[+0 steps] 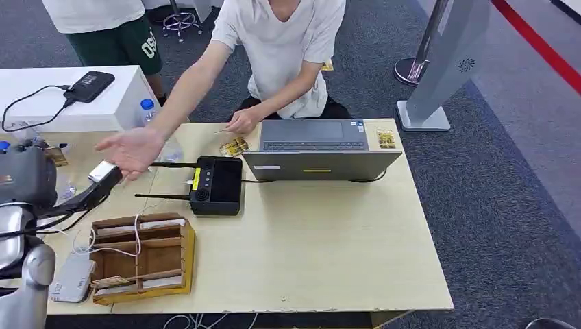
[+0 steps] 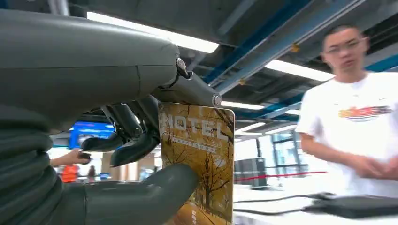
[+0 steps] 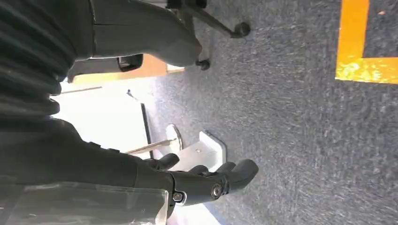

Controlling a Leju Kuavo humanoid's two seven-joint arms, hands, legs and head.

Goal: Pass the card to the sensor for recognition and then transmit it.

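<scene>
My left arm (image 1: 27, 205) comes in from the lower left, forearm raised and reaching forward. My left hand (image 2: 155, 140) pinches a hotel card (image 2: 199, 159) between the thick thumb below and a dark finger on its top edge; the other fingers (image 2: 119, 140) curl behind it. My right hand (image 3: 206, 180) hangs with palm empty, fingers loosely bent and apart.

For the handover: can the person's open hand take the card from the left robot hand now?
Probably yes. The left robot hand holds the card upright, its far edge free. The person's hand is open just beyond it, with nothing between.
</scene>
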